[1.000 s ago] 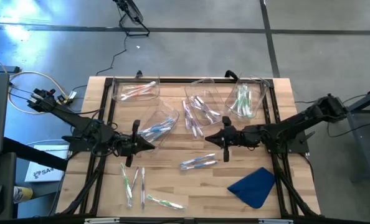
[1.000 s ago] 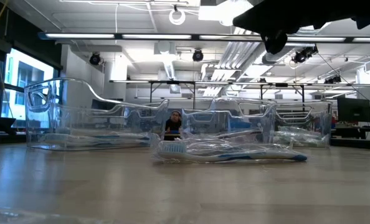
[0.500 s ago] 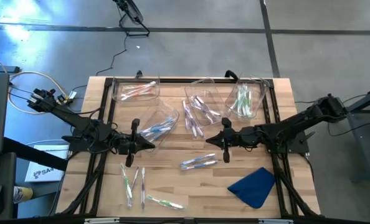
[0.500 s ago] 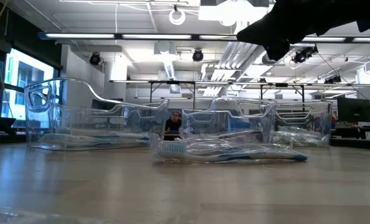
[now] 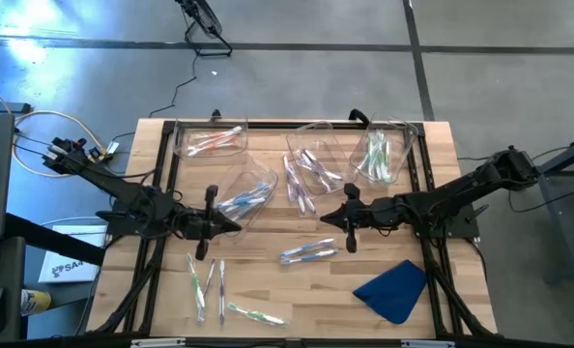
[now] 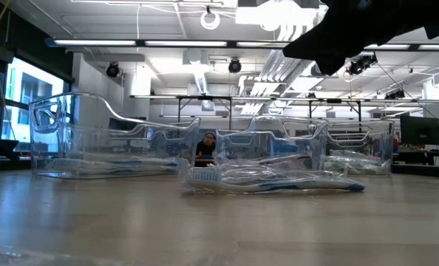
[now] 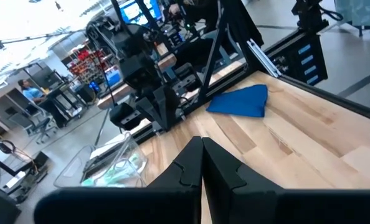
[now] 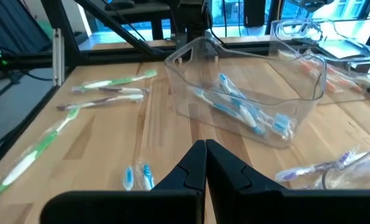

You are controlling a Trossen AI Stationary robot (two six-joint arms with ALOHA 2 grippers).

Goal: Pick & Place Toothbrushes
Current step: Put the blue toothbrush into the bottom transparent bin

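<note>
Fingers of the left gripper (image 5: 231,224) and right gripper (image 5: 326,217) are pressed together, holding nothing. Slim whitish toothbrushes (image 5: 306,252) with blue accents lie mid-frame; green and purple ones (image 5: 208,277) lie lower left. Clear bins (image 5: 247,189) across the upper frame hold blue, pink, purple and green brushes. At lower right lies a blue cloth (image 5: 393,288).
</note>
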